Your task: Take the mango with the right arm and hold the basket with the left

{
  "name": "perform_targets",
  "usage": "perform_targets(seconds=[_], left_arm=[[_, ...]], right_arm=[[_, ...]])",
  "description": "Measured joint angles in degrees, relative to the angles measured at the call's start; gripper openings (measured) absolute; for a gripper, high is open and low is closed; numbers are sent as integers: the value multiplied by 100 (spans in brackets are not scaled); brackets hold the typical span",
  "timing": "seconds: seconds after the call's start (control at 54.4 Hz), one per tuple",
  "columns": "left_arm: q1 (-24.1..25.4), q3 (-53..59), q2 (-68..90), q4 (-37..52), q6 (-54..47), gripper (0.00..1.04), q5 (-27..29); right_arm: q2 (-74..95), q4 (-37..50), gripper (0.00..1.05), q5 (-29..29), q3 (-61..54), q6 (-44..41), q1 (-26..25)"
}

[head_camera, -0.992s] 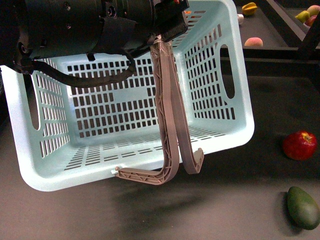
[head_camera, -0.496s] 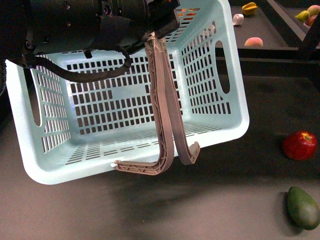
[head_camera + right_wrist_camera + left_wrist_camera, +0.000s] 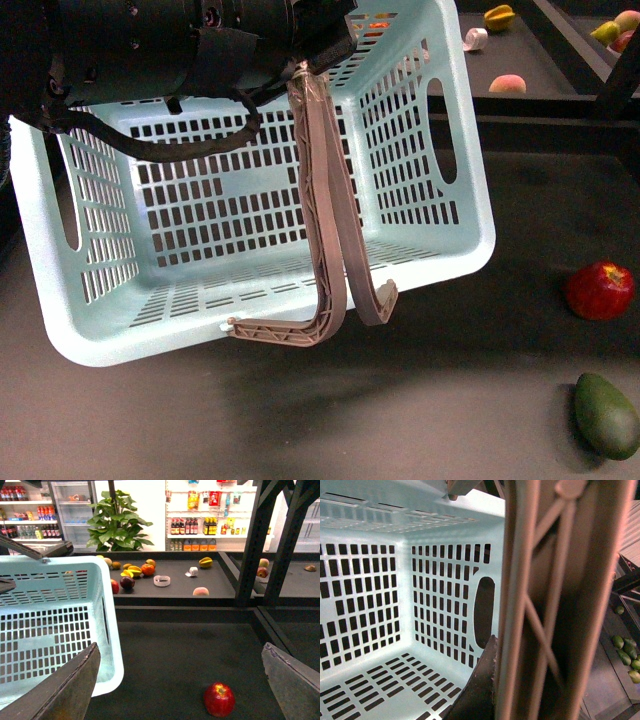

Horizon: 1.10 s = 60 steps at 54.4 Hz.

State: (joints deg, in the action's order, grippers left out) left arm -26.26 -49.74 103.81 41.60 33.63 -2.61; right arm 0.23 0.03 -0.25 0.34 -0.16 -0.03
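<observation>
The light turquoise basket [image 3: 250, 200] hangs tilted above the dark table, its open side facing me. My left gripper [image 3: 312, 62], on the bulky black arm, is shut on the basket's rim. In the left wrist view the gripper's brownish-grey fingers stand in front, with the basket's slotted inside [image 3: 380, 590] beyond. My right gripper [image 3: 180, 690] is open and empty above the table, right of the basket [image 3: 50, 615]. A yellow-orange oval fruit [image 3: 134, 571], possibly the mango, lies on the far shelf; in the front view the basket hides it.
A red apple [image 3: 600, 290] [image 3: 219, 699] and a dark green oval fruit [image 3: 606, 415] lie on the table at right. The raised far shelf holds a yellow starfruit [image 3: 499, 17], a peach [image 3: 507, 84], a white tape roll [image 3: 161, 580] and other fruit. Black frame posts [image 3: 252, 540] stand at right.
The basket has swung a little to the left and risen slightly in my left gripper's hold. The apple and the green fruit have not moved.
</observation>
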Motion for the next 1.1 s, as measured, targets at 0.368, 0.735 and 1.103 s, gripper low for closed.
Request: perform_targets(seconds=[0.368, 0.735, 1.103], left_arm=[[0, 0, 0, 0, 0, 6, -7], [0, 0, 0, 2, 0, 6, -11], [0, 0, 0, 2, -2, 6, -4]], right_arm=[[55, -116, 96, 149, 26, 92, 24], [5810, 3440, 96, -455, 922, 682, -1547], [11871, 5993, 96, -131, 2284, 789, -2411]])
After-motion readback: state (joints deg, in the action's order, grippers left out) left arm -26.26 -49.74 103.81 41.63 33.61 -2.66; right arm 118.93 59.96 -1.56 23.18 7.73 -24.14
